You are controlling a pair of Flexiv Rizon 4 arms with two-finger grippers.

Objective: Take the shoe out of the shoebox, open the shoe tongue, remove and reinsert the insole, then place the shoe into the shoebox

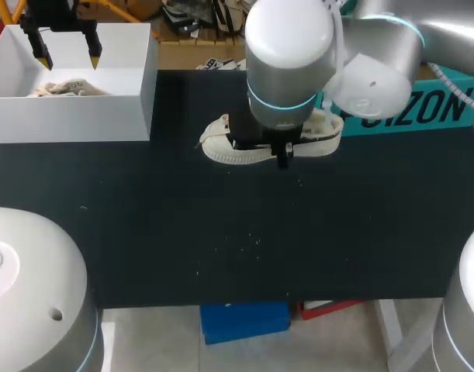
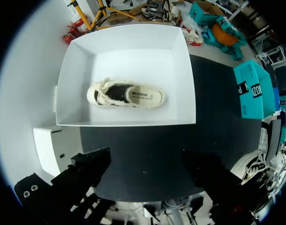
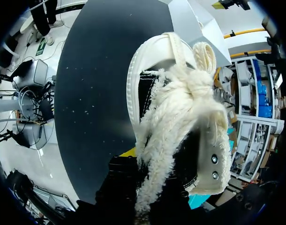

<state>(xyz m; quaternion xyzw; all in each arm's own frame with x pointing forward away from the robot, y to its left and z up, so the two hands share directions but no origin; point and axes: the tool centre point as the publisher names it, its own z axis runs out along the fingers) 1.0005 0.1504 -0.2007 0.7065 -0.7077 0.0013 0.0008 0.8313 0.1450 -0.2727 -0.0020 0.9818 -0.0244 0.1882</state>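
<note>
A white shoe (image 1: 237, 149) with fluffy laces is held up above the black table just right of the white shoebox (image 1: 136, 93). My right gripper (image 1: 283, 155) slants down and grips the shoe's middle. In the right wrist view the shoe (image 3: 154, 61) fills the space ahead, toe pointing away, and the right gripper (image 3: 147, 187) is shut on the fluffy strip at its tongue. A second shoe (image 2: 126, 95) sits upright inside the shoebox (image 2: 68, 84). My left gripper (image 1: 67, 56) hangs open above the box, touching nothing.
A teal box (image 1: 423, 108) lies at the table's back right, close behind the shoe and my right arm. The black tabletop (image 1: 221, 240) stretches bare toward the front edge. The shoebox takes up the back left corner.
</note>
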